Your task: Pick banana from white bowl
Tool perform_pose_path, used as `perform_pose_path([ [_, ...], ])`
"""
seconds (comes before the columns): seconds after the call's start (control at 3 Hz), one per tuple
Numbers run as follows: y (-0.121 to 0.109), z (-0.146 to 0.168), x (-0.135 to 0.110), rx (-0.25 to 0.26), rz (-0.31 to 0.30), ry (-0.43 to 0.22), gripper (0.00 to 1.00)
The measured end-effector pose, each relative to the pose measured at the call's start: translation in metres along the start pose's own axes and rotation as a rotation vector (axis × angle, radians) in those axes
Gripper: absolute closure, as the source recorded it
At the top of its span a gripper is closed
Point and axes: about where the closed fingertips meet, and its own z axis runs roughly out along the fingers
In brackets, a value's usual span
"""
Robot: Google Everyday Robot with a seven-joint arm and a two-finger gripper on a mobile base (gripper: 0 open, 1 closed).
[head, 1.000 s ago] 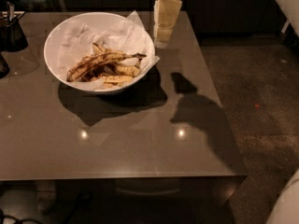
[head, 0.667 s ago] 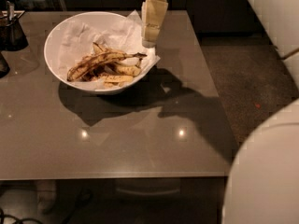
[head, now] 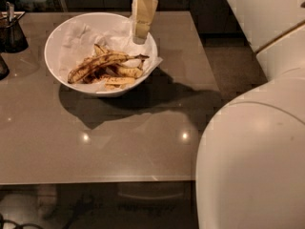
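- Dull yellow streaked with brown-black, the banana [head: 102,63] lies in the white bowl [head: 53,41], on top of the shorter spotted banana pieces [head: 122,72]
- Its long axis runs nearly across the camera view, rising a little from lower left to upper right, with a gentle curve
- Its blackened stem tip points right, towards the bowl's right-hand rim; the other end points to the bowl's left, nearer side
- Crumpled white paper [head: 76,38] lines the bowl under the fruit and spills over the right rim
- My gripper [head: 139,36] hangs tip-down over the far right part of the bowl, just inside the rim and above the paper
- The stem tip lies just below my gripper's tip in the view, on the near side of it, and the body of the banana stretches away to the left
- I am not touching the banana, and nothing is held
- Whether my gripper stands parted or closed I cannot tell; it shows as one cream block
- The bowl sits on a glossy grey-brown table [head: 119,147], towards its far left part
- A small dark container [head: 12,33] stands at the table's left edge, well apart from the bowl
- My white body [head: 252,166] fills the right side of the view
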Motion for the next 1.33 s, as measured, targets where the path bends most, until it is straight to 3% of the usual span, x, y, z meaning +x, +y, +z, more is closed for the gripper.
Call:
perform_pose_path([
  [0.33, -0.004, 0.025, -0.008, -0.053, 0.007, -0.02, 0.0],
  [0.67, -0.01, 0.028, -0.01, -0.033, 0.007, -0.03, 0.0],
  [1.33, -0.004, 0.045, -0.004, -0.019, 0.105, -0.045, 0.0],
])
